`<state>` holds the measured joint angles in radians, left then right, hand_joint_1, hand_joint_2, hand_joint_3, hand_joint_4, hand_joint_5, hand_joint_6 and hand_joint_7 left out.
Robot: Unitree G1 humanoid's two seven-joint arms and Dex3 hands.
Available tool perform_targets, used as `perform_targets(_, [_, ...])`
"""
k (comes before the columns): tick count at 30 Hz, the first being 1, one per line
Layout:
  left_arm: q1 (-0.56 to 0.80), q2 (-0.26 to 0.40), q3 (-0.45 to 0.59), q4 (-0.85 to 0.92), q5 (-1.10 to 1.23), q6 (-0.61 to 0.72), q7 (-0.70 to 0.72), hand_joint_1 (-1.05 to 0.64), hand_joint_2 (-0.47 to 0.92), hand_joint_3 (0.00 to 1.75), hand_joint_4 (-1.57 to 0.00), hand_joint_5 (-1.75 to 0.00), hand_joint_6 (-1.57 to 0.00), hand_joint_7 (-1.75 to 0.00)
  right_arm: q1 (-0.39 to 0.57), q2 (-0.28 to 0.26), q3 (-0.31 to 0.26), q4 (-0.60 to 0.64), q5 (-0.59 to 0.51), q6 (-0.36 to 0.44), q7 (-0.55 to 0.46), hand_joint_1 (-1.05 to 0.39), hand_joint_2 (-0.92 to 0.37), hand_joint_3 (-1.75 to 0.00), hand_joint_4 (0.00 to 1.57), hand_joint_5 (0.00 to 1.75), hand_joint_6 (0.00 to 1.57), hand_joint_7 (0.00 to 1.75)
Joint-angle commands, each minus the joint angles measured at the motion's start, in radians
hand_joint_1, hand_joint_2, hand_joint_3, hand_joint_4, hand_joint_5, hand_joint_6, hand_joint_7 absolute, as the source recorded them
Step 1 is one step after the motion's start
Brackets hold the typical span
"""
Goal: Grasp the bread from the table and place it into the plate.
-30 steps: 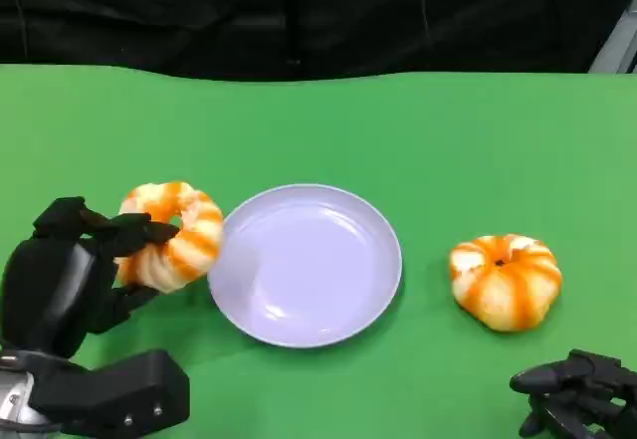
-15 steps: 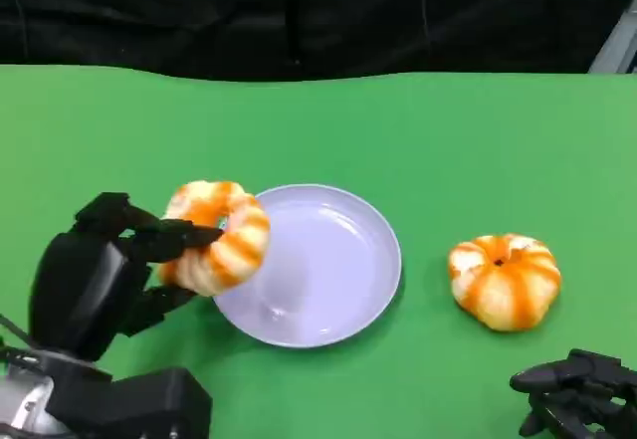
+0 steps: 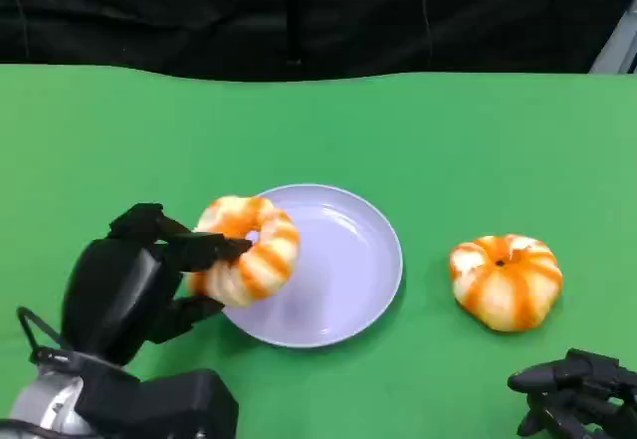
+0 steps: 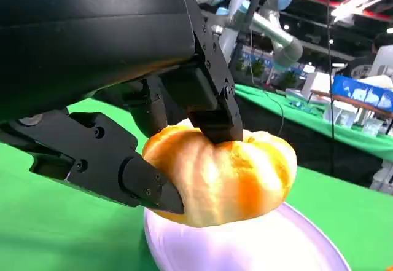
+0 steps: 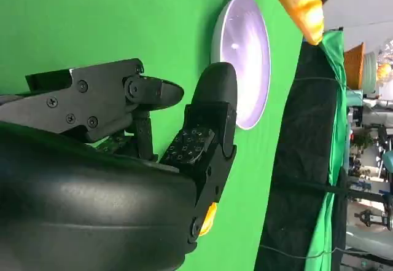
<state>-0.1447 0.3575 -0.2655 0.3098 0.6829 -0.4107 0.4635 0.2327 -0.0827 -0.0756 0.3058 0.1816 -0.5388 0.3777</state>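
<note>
Green table (image 3: pixel 478 140) runs open around the plate (image 3: pixel 338 270); my left hand (image 3: pixel 149 275) grips the ring bread (image 3: pixel 249 250) over the plate's left rim, tilted, hole toward me; second bread (image 3: pixel 505 281) right; my right hand (image 3: pixel 577 399) holds nothing, fingers loosely apart.

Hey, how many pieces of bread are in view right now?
2. One bread is held by the left hand over the plate's left rim. The other bread sits on the table, right of the plate.
</note>
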Motion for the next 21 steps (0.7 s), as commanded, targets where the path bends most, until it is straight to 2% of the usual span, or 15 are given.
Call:
perform_targets(1, [-0.053, -0.012, -0.020, 0.030, 0.004, 0.002, -0.038, -0.03, 0.89, 0.01, -0.62, -1.13, -1.25, -0.10, 0.004, -0.005, -0.003, -0.009, 0.003, -0.004, -0.004, 0.00, -0.92, -0.39, 0.72, 1.34, 0.98, 0.54])
perform_targets(5, [-0.100, -0.028, -0.044, 0.090, 0.011, -0.006, -0.044, -0.03, 0.89, 0.01, -0.60, -1.16, -1.25, -0.08, 0.005, -0.004, 0.000, -0.012, -0.003, -0.007, -0.013, 0.00, -0.92, -0.39, 0.72, 1.34, 0.98, 0.54])
perform_targets(21, [-0.218, -0.071, -0.098, 0.274, 0.028, -0.026, -0.028, -0.05, 0.89, 0.00, -0.62, -1.10, -1.26, -0.04, 0.007, -0.003, 0.010, -0.019, -0.006, 0.005, -0.027, 0.00, -0.92, -0.39, 0.72, 1.34, 0.98, 0.55])
